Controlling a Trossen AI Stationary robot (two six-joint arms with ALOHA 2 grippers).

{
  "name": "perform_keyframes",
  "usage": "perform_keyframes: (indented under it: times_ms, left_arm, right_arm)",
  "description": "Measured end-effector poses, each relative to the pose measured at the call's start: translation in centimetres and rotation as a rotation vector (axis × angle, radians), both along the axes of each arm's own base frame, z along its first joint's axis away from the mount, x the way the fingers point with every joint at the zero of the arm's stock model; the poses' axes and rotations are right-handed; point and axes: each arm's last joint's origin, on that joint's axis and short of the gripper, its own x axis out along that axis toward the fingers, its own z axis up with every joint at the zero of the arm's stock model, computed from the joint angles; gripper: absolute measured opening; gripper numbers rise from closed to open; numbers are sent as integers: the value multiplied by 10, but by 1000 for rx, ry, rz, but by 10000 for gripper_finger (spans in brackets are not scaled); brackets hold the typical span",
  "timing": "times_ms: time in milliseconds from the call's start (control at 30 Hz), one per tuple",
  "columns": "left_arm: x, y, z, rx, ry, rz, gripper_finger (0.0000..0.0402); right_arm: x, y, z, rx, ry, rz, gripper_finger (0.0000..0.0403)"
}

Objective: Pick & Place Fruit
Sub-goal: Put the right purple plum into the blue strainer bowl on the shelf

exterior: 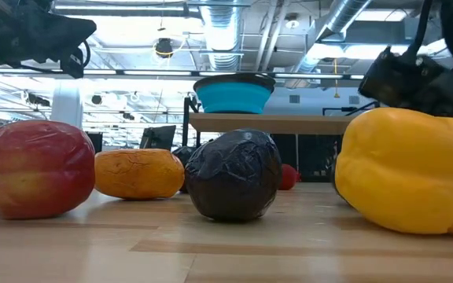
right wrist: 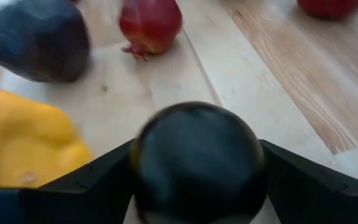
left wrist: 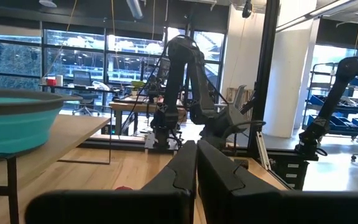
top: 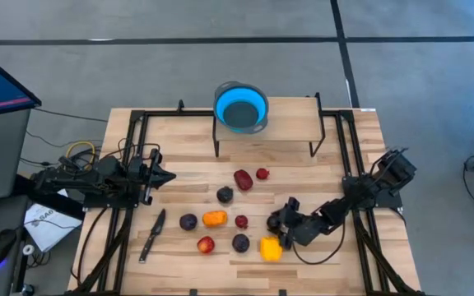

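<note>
Right claw [right wrist: 197,186] is pinching a round dark purple toy fruit [right wrist: 197,162] low over the wooden worktop [right wrist: 278,74], looks light, stiff and slick, so squeeze its widest part; left claw [left wrist: 194,171] parked, pressed together.

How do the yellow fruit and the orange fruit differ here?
The blocky yellow pepper-shaped toy fruit looks larger than the oval orange toy fruit. The yellow one lies beside the right end effector; the orange one sits farther left, away from both arms. Both rest on the wooden table.
</note>
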Motion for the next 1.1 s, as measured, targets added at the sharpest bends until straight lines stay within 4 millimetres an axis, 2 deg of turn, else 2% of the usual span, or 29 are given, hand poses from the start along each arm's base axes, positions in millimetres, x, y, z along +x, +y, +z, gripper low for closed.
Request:
perform_keyframes:
  times_ms: [167, 333, 500, 600, 833, 967, 1100]
  left_arm:
    - [0, 0, 0, 0, 0, 0, 8]
    - [0, 0, 0, 0, -2, -1, 8]
    - [0, 0, 1, 0, -9, -1, 8]
    - [0, 0, 1, -1, -16, -1, 8]
    - [0, 0, 2, -1, -21, -1, 8]
    - [1, 0, 1, 0, -11, -1, 8]
    - [3, 0, -1, 0, 18, -1, 8]
  right_arm:
    - [1, -4, 13, 21, -30, -13, 262]
    - [2, -12, 37, 49, -88, -27, 223]
    - [0, -25, 67, 89, -134, -34, 219]
    - [6, -36, 98, 113, -182, -59, 226]
    - [42, -79, 195, 59, -197, -47, 221]
    - [69, -115, 247, -67, -125, -74, 225]
    - [97, -164, 283, -168, -48, -121, 228]
